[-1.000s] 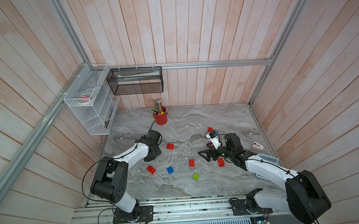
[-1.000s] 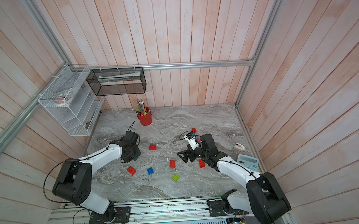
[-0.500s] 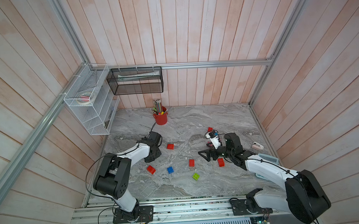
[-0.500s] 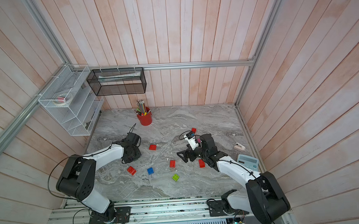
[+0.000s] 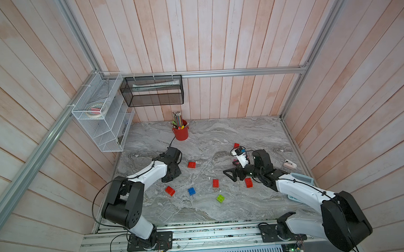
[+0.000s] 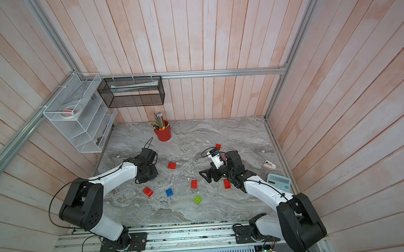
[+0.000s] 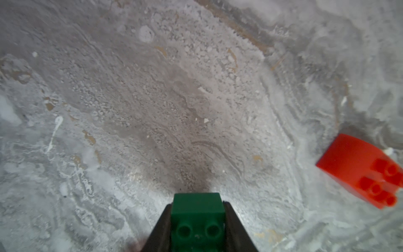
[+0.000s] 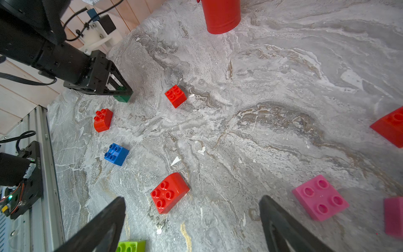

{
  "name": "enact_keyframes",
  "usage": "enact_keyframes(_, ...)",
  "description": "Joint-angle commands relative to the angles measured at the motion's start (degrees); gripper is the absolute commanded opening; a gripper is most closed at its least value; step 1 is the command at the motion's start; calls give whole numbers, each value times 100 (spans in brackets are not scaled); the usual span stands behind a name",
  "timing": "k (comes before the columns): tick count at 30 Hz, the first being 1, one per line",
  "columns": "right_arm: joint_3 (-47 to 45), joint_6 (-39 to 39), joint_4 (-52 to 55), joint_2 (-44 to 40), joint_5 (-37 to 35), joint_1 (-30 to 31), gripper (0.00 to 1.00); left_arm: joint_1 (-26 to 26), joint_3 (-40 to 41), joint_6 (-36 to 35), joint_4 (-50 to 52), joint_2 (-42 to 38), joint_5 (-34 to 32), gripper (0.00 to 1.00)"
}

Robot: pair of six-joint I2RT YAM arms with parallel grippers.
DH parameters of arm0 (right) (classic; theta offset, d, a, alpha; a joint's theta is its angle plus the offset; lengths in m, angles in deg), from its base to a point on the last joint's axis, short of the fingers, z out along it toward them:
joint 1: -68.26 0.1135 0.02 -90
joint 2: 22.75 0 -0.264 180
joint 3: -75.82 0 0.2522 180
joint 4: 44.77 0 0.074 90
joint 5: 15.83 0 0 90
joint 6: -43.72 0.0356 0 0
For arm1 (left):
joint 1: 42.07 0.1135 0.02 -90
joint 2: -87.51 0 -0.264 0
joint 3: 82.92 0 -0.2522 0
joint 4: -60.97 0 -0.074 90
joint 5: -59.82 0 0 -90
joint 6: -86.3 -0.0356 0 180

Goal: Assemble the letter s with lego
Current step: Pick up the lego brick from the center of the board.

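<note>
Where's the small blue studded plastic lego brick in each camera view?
In a top view: blue studded brick, low centre, right of a red brick.
In a top view: the brick, same place.
Left wrist: not in it.
Right wrist: the brick, beside that red brick.
Shared landmark: red pencil cup, except left wrist.

A grey marble table (image 6: pixel 220 135) sits inside pink plank walls (image 6: pixel 192 38), seen from above. Two white-and-black arms (image 6: pixel 119 174) reach in from the near edge. The left gripper (image 6: pixel 149 177) points down at the table; the right gripper (image 6: pixel 205 177) is held tilted above it, jaws apart. Scattered around them: red bricks (image 6: pixel 171 165), a blue brick (image 6: pixel 169 192), a lime green brick (image 6: pixel 197 199). A red pencil cup (image 6: pixel 163 135) stands near the back wall.
</note>
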Motion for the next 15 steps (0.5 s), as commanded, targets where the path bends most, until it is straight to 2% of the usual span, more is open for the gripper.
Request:
enact_keyframes(1, 22, -39, 137, -59, -124, -40, 97, -218, -324, -93, 331, -242, 60, 28)
enact_keyframes(9, -22, -119, 240, -148, -124, -229, 97, -729, -1123, -313, 359, 161, 107, 28)
enact_keyframes(15, -64, -147, 280, -222, -110, -398, 97, -915, -1538, -544, 249, 590, 202, 28)
